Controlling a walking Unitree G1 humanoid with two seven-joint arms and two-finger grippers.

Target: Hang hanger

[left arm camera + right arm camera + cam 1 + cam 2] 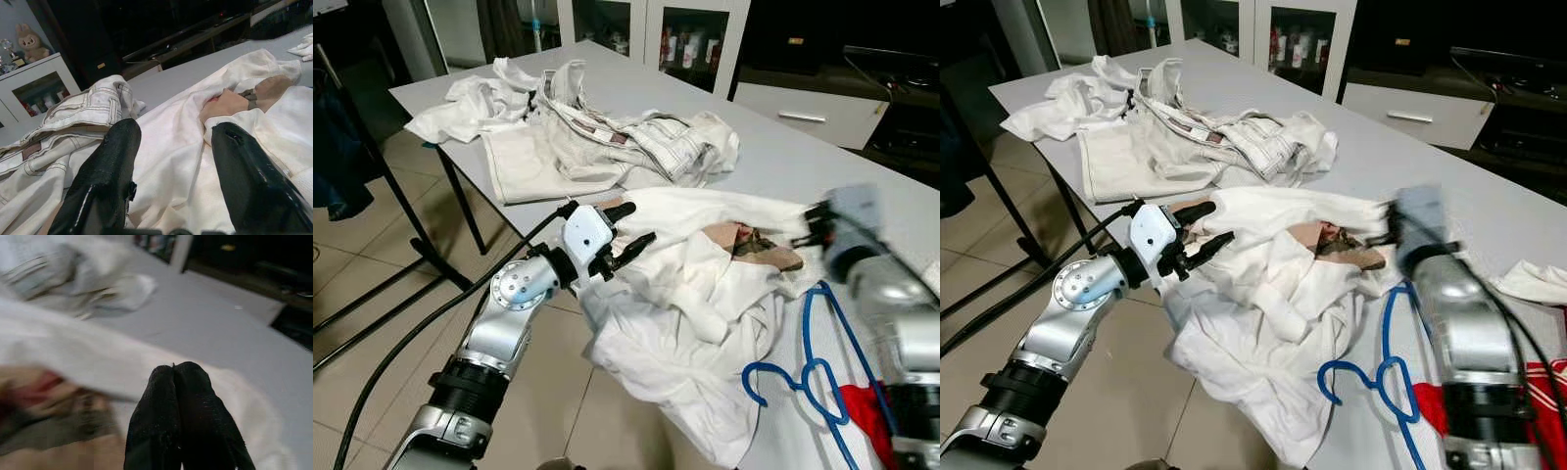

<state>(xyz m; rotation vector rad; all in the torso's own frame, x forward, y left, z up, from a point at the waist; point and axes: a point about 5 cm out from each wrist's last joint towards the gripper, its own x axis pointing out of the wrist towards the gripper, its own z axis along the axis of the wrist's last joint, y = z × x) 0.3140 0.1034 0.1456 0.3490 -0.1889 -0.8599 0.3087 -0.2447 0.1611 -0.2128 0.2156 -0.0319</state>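
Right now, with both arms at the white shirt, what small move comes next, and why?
Probably move the right end effector in over the shirt while the open left one stays still. Its fingers straddle cloth without gripping; the blue hanger lies free on the table beside the right end effector, which is shut.

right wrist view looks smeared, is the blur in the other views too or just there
Right wrist view: white shirt and table smeared, but the right tool's fingers have clear edges. Both eye views: sharp on the left tool and the blue hanger, but the right arm's end is motion-blurred. Left wrist view: crisp, with glare on the black fingers.
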